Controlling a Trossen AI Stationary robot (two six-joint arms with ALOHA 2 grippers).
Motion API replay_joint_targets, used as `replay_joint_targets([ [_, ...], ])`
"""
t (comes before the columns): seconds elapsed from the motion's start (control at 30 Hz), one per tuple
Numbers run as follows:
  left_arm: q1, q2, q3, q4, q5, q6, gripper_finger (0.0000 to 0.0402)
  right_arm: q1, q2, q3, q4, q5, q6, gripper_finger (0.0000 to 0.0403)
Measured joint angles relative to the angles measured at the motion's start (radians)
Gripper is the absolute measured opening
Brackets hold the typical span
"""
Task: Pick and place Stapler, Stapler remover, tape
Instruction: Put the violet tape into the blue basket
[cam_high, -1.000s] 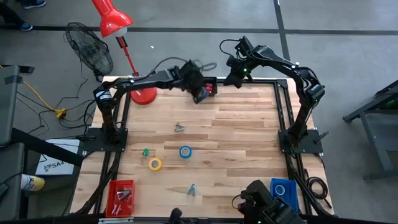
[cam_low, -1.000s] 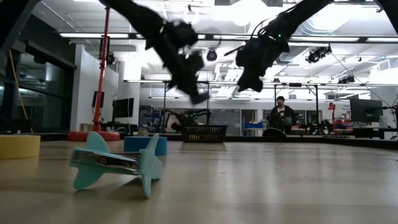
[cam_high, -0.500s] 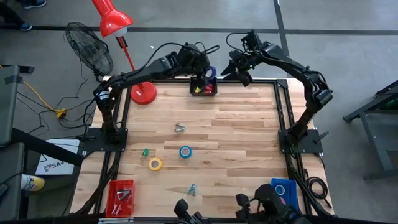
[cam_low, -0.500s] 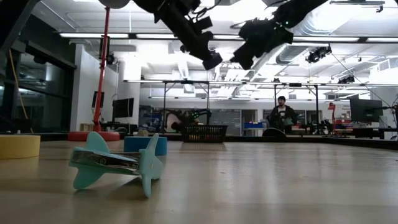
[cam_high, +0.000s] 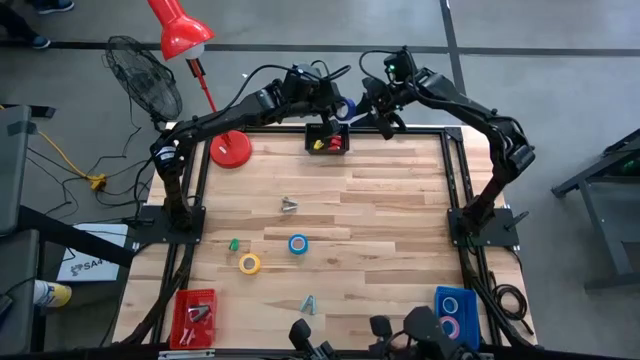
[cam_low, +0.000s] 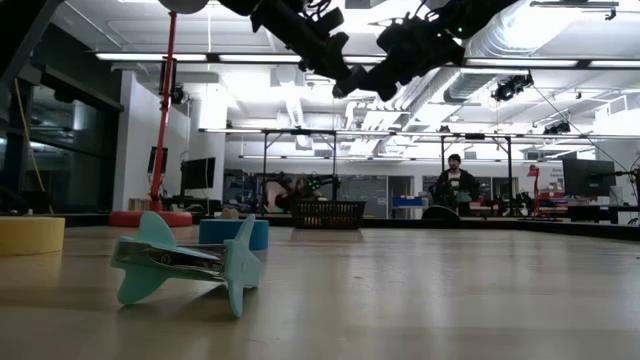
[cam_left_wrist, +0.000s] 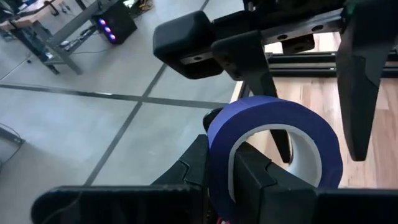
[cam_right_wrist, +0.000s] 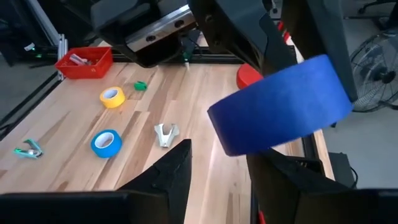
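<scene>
High above the black basket (cam_high: 328, 140), just off its far side, hangs a purple-blue roll of tape (cam_left_wrist: 273, 143). The left gripper (cam_high: 335, 108) is pinched tight on the roll's wall. The right gripper (cam_high: 368, 105) meets it from the opposite side of the basket, its fingers spread, with the roll in front of the gap. I cannot tell whether they touch it.

I judge the roll light and stiff, a cardboard-cored ring that will not crush. Its outer face looks smooth, so a pinch across the wall, one finger through the open centre, should be the surest hold.

Counted outward from the basket:
- **Tape on the wood:** two more rolls lie loose well toward the near side, one blue (cam_high: 298, 243) and one yellow (cam_high: 249, 263).
- **Tape in the blue bin (cam_high: 470, 300):** at least two rolls, at the near corner farthest from the basket.
- **Staple removers:** two, one grey (cam_high: 289, 205) and one teal (cam_high: 309, 305).
- **Small green piece (cam_high: 234, 244):** one, too small to name.
- **Red bin (cam_high: 195, 310):** one.
</scene>
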Motion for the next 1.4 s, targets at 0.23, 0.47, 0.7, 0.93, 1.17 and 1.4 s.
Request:
replay_joint_targets([
  [0.23, 0.000, -0.005, 0.000, 0.007, 0.010, -0.001, 0.0035, 0.025, -0.030, 0.000, 0.027, 0.015, 0.019, 0.0145],
  [0.47, 0.000, -0.006, 0.002, 0.054, 0.049, 0.004, 0.0035, 0.022, -0.052, 0.000, 0.060, -0.008, 0.053, 0.0144],
  [0.7, 0.000, -0.005, 0.001, 0.150, 0.123, 0.029, 0.0035, 0.020, -0.070, -0.001, 0.146, -0.103, 0.146, 0.0144],
  [0.93, -0.001, -0.006, 0.002, 0.230, 0.163, 0.028, 0.0035, 0.018, -0.112, -0.001, 0.189, -0.123, 0.174, 0.0143],
  [1.17, 0.000, -0.004, 0.001, 0.251, 0.178, 0.030, 0.0036, 0.016, -0.118, -0.001, 0.189, -0.130, 0.183, 0.0092],
  [1.4, 0.000, -0.002, 0.000, 0.250, 0.190, 0.032, 0.0050, 0.010, -0.118, -0.001, 0.183, -0.129, 0.182, 0.0033],
])
